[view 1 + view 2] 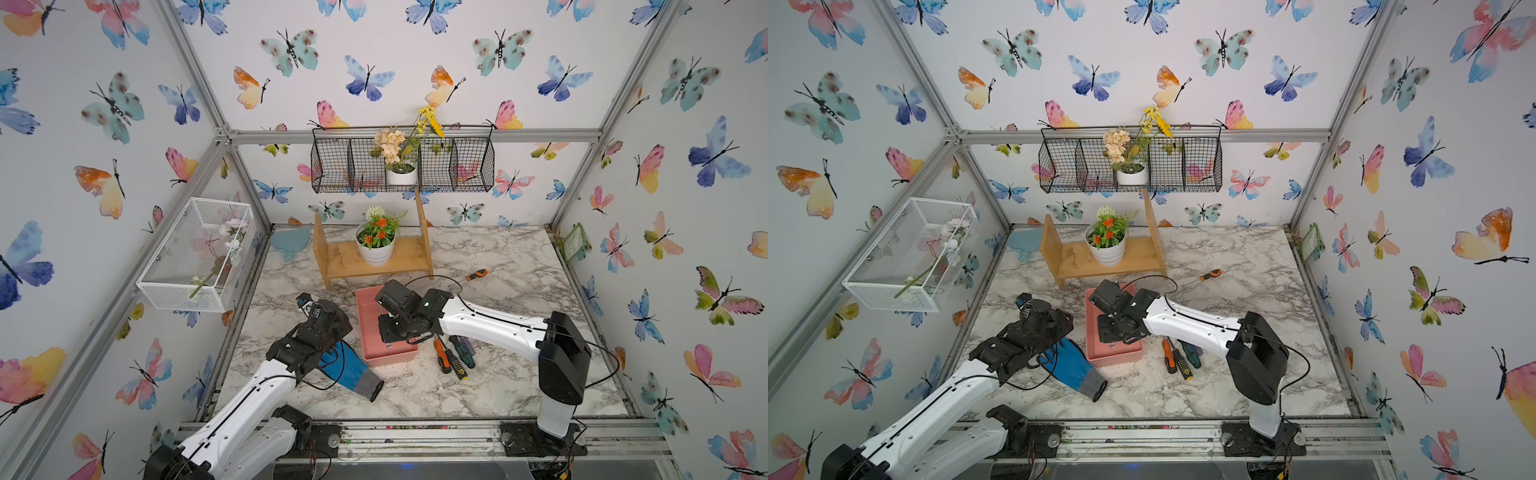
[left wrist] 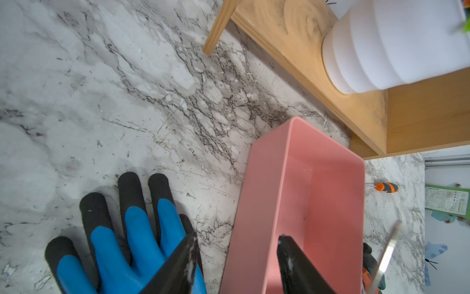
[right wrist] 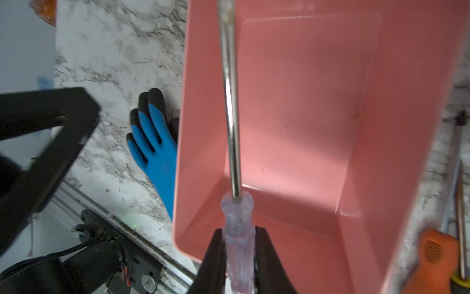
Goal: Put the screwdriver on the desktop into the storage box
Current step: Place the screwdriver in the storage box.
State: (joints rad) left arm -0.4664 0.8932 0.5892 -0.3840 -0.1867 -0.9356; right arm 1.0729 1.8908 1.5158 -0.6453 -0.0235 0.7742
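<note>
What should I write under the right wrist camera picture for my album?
Right gripper holds a clear-handled screwdriver over the empty pink storage box, a blue glove beside it.

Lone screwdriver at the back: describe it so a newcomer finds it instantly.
On the marble desktop, look just right of the wooden shelf, beyond the pink storage box. A screwdriver lies there alone, its handle orange and dark grey, well apart from the screwdriver cluster beside the box.

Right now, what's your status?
Right claw shut on clear-handled steel screwdriver, over salmon-pink plastic storage box. Left claw open at box wall, above blue-black rubber glove.
</note>
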